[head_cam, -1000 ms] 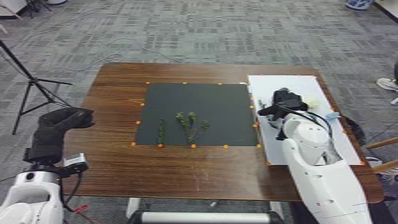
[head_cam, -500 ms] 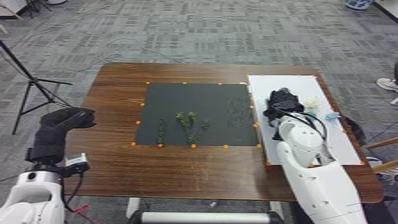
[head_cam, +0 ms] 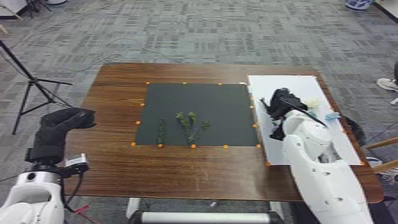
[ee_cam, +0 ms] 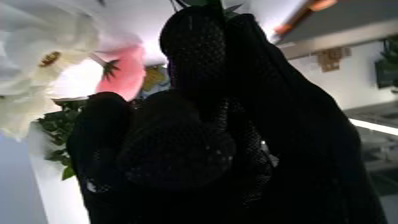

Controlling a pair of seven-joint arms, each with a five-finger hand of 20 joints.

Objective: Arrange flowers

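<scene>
Flowers (ee_cam: 53,55) beside the right hand (head_cam: 282,106); its hold is unclear.

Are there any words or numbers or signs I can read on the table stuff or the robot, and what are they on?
None that I can read.
Small white box-shaped part beside the robot's white left arm: any marks are too small to read.
Flat dark grey rectangular mat: no writing seen.

On grey carpet (head_cam: 222,40), left of the brown wooden bench (head_cam: 169,175), a black tripod (head_cam: 32,78). Beyond the bench's far right corner, well apart, a blue-and-white pot (head_cam: 360,4). At the right edge, cut off, light wooden bars (head_cam: 384,143).
</scene>
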